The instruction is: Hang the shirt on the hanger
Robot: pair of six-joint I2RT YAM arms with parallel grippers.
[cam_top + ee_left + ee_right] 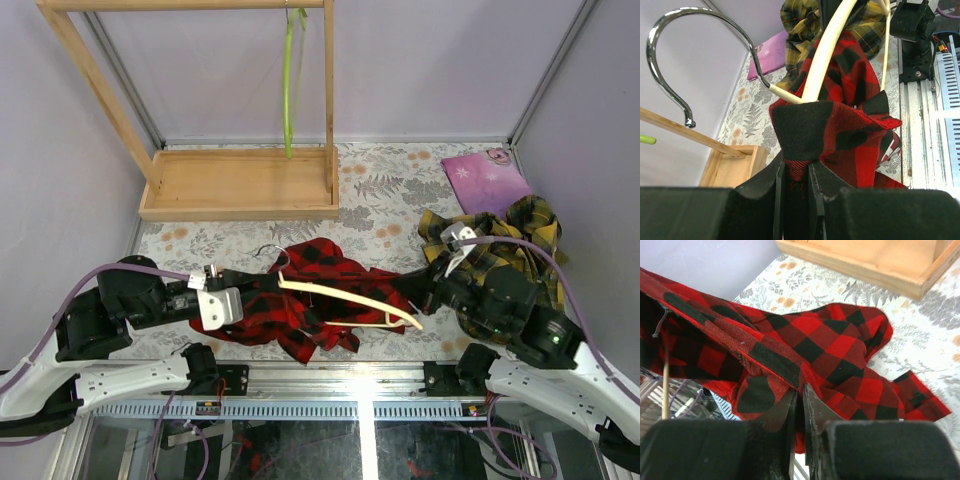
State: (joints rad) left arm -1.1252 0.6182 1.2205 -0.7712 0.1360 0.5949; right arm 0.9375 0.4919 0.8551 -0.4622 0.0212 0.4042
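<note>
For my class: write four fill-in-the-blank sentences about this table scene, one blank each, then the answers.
1. The cream hanger lies across the ____-and-black shirt.
2. The thin hanger on the wooden rack is lime-____.
3. The left gripper and the right gripper are each shut on the ____.
4. The yellow plaid shirt lies on the robot's ____ side.
Answers: red; green; shirt; right.

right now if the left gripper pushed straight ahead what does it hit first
The red plaid shirt pinched in its fingers, then probably the cream hanger just beyond; depth is unclear.
</note>
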